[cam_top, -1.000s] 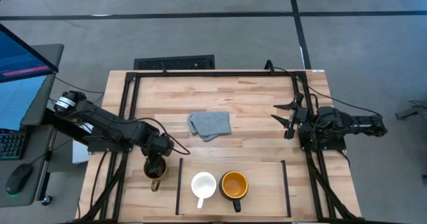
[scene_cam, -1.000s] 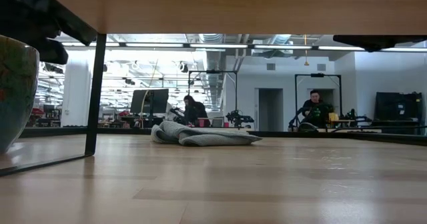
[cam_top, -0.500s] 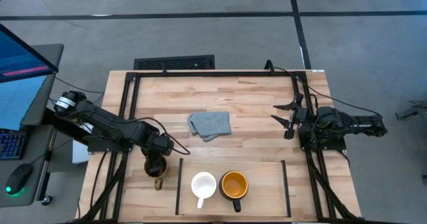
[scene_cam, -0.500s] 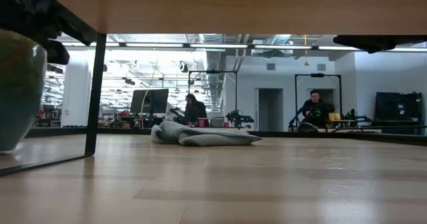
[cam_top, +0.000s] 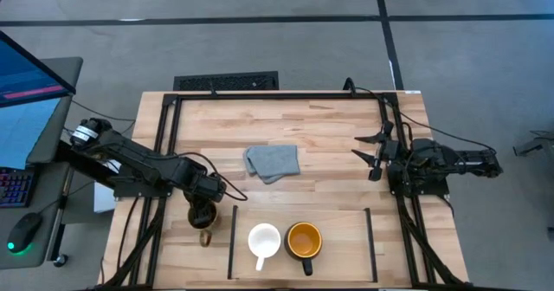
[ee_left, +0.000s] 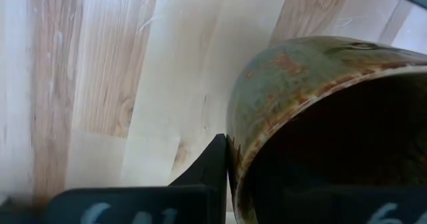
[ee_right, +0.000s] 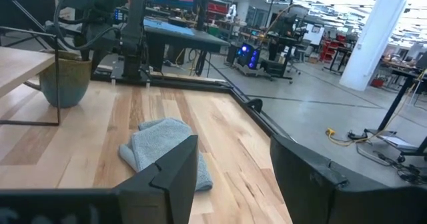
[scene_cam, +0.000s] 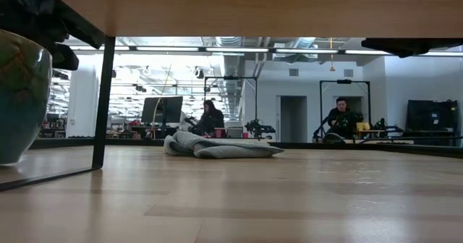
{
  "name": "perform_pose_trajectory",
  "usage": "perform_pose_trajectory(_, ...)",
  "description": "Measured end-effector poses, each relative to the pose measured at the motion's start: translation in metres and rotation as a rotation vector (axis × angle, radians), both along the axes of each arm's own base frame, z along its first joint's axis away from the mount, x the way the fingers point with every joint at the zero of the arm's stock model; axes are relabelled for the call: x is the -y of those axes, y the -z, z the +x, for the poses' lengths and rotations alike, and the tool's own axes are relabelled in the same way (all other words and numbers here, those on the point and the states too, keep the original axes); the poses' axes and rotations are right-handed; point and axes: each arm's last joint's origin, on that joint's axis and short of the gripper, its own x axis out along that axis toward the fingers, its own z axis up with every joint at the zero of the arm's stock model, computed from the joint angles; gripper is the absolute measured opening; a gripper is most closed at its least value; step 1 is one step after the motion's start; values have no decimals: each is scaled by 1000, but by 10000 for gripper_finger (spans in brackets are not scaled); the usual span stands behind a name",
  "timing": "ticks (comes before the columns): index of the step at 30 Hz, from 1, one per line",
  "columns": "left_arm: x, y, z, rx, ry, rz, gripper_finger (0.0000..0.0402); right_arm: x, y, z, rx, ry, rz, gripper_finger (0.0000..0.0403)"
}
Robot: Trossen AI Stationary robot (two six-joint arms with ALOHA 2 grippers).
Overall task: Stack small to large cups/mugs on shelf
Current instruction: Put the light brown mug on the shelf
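The brownish-gold mug [cam_top: 205, 229] stands left of the shelf's left black bar [cam_top: 232, 239], and my left gripper [cam_top: 203, 211] is shut on it from above. It also shows at the left of the low view [scene_cam: 18, 98] and in the left wrist view [ee_left: 313, 104]. The small white mug [cam_top: 264, 239] and the dark mug with orange inside [cam_top: 304, 239] stand side by side on the light wooden shelf [cam_top: 346, 235]. My right gripper [cam_top: 374, 157] waits open at the table's right side, touching nothing. My left gripper holds the mug by its rim and wall [ee_left: 243, 151], coming from above and pointing down. One finger [ee_left: 210, 167] lies against the wall's outside; the other is lost in the dark inside. The mug is upright; I cannot tell whether its base touches the table.
A crumpled grey cloth [cam_top: 273, 162] lies mid-table, behind the shelf. The shelf's right black bar [cam_top: 370, 232] stands right of the dark mug, with bare wood between them. A black metal frame [cam_top: 277, 95] runs round the table. People sit in the room beyond.
My left gripper has closed on the brownish-gold mug, without moving from its place left of the shelf's left bar. The mug has stayed upright in the hold.
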Motion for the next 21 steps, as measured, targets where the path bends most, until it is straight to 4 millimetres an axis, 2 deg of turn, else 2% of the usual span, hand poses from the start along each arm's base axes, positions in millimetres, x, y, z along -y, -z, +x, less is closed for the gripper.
perform_pose_trajectory(21,-4,-1,2,30,14,61,22,0,0,0,-1,0,-2,210)
